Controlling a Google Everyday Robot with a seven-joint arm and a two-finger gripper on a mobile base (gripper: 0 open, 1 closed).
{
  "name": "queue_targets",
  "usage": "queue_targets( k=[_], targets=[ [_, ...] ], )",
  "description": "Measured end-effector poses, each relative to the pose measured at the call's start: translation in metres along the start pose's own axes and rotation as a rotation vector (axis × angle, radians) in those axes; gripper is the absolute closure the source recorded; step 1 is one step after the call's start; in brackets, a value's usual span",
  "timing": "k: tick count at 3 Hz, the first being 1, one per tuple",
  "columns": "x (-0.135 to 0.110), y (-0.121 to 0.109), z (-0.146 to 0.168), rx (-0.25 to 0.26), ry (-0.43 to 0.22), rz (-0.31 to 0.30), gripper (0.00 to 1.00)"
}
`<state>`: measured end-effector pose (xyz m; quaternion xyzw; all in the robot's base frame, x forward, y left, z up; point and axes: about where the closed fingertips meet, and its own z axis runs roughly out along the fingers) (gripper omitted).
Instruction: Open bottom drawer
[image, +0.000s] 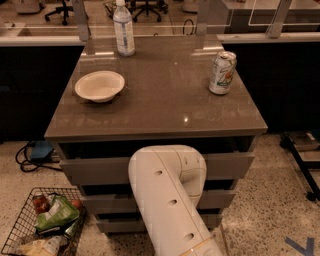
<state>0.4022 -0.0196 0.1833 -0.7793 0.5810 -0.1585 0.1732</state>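
White arm (170, 200) is hiding the gripper, its grip untellable, near the rigid bottom drawer (112, 223), which is likely needing a straight pull at its handle

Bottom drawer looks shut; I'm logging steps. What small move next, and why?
Probably ease the tool down to the handle of the bottom drawer: its front appears shut, and the arm hides tool and handle, before the drawer fronts.

The scene is viewed from one camera set high and near, looking down and forward over the white arm (170, 200) onto the worktop (165, 90) and drawer fronts (95, 170); the gripper is hidden behind the arm.
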Motion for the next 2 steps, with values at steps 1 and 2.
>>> queue_targets(
  k=[1, 2],
  targets=[
    [0.0076, 0.0073, 0.0070, -0.029, 0.073, 0.008, 0.00],
    [0.0076, 0.0073, 0.0070, -0.029, 0.073, 0.008, 0.00]
  ],
)
